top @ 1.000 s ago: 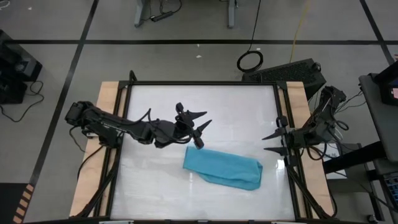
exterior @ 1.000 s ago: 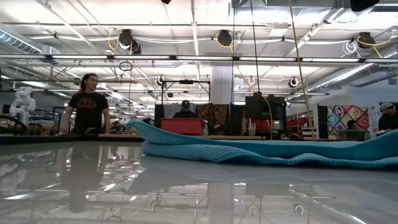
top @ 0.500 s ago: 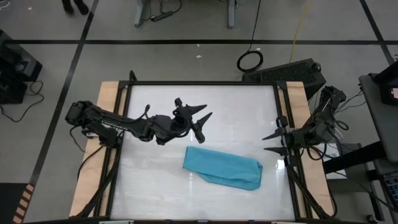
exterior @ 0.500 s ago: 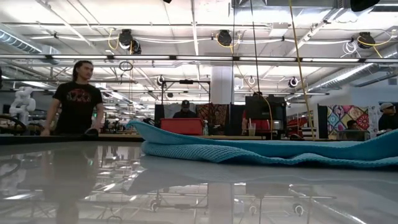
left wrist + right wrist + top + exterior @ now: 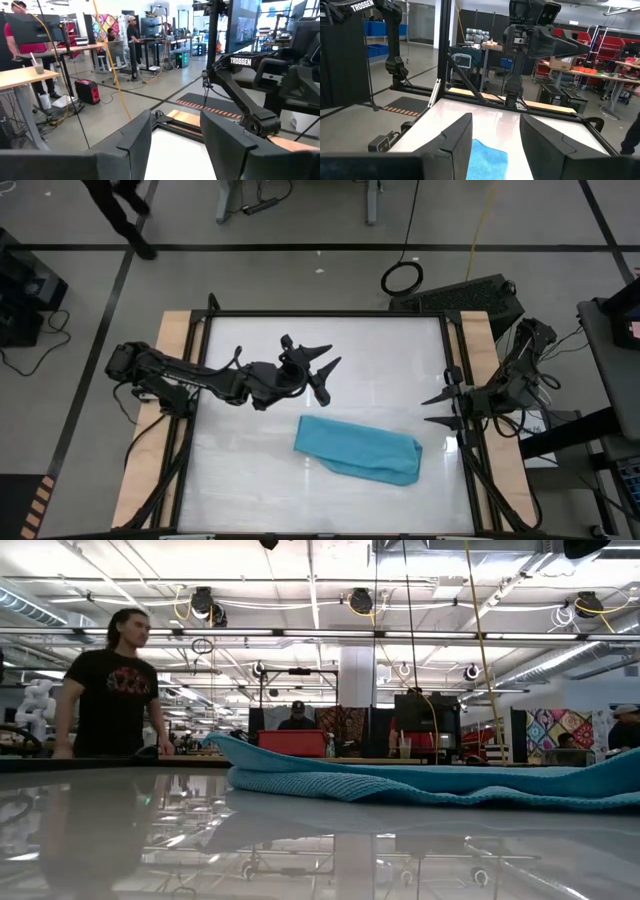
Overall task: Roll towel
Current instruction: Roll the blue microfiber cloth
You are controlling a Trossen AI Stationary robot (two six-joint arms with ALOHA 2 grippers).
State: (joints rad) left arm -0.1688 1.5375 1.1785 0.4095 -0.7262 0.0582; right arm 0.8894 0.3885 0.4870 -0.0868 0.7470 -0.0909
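The left gripper hangs over bare table with jaws apart and nothing between them, seemingly lifted clear of the work. The towel lies near it, on the side toward the front edge. The right gripper, jaws also apart and empty, waits at the table's right edge, the towel's end close ahead. The turquoise cloth looks folded into a flat, loose band, not a tight roll.

Hidden and cut off

In the low view the soft turquoise-blue cloth towel runs off the right edge; neither arm shows there. A walking person is cropped by the high view's far edge.
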